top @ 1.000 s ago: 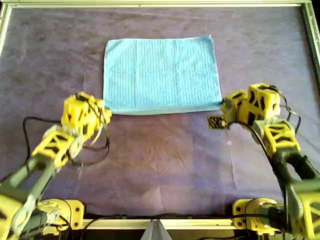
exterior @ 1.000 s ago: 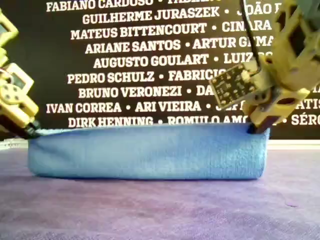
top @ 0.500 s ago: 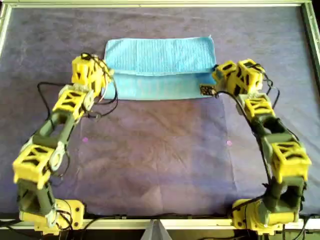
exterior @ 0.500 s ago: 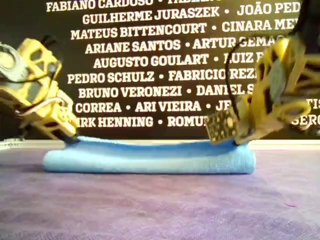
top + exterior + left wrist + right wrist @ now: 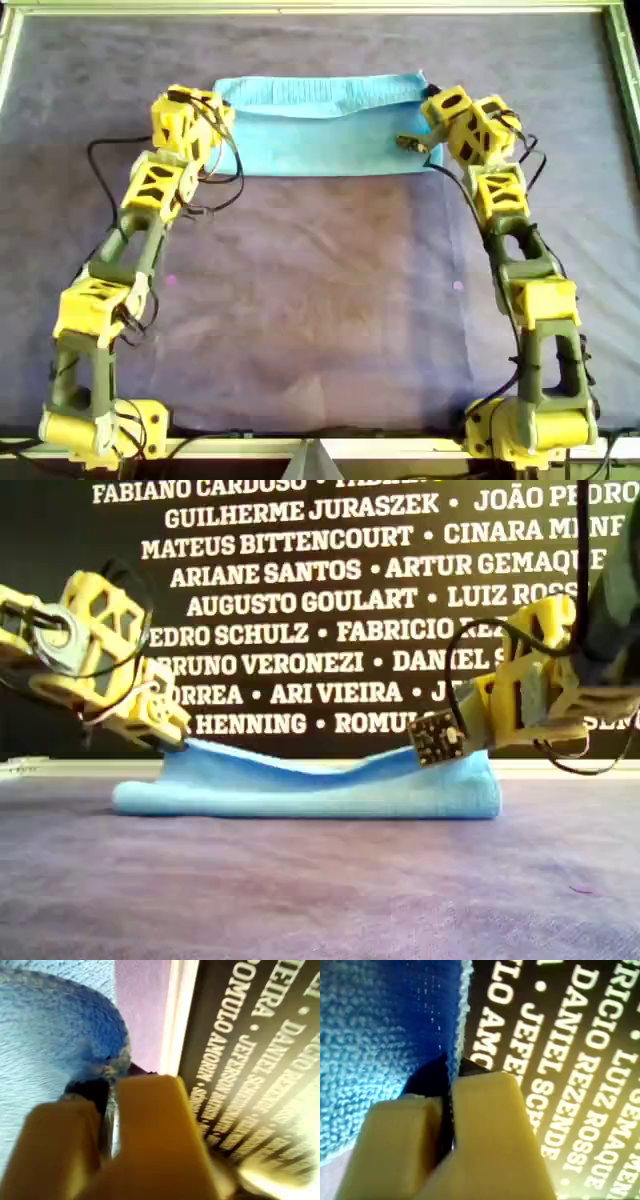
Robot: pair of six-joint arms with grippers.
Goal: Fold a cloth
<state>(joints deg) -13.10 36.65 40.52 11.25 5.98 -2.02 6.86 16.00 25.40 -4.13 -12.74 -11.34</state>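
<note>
Cloth (image 5: pixel 330 140), light blue and doubled over on itself, lies along the far side of the purple-grey table covering (image 5: pixel 320 300), close under the metal frame (image 5: pixel 300 8). In the overhead view a narrow ribbed strip of its lower layer shows along the far edge, beyond the upper layer. At the overhead view's left, my first gripper (image 5: pixel 220 122) sits right at the cloth's left end. The first wrist view shows its yellow fingers (image 5: pixel 150 1125) drawn together, with a rounded blue corner of the upper layer pinched at my first gripper (image 5: pixel 112 1095). The table covering and the frame lie just beyond that corner. In the exterior view this gripper (image 5: pixel 180 742) holds the corner raised a little above the layer beneath. From there the top layer dips toward the middle of the cloth (image 5: pixel 310 785) and rises again toward the other end, while the fold's near side rests flat on the table. At the overhead view's right, my second gripper (image 5: pixel 422 150) is at the cloth's right end, with a small circuit board (image 5: pixel 437 738) hanging off its side. In the second wrist view my second gripper (image 5: pixel 451 1090) is likewise clamped on the cloth. Its hemmed edge runs straight up out of the narrow dark slit between the fingers (image 5: pixel 490 1125), and the blue weave fills the space to one side. Behind both arms stands a black banner (image 5: pixel 300 600) printed with white names, seen in both wrist views past the cloth.
</note>
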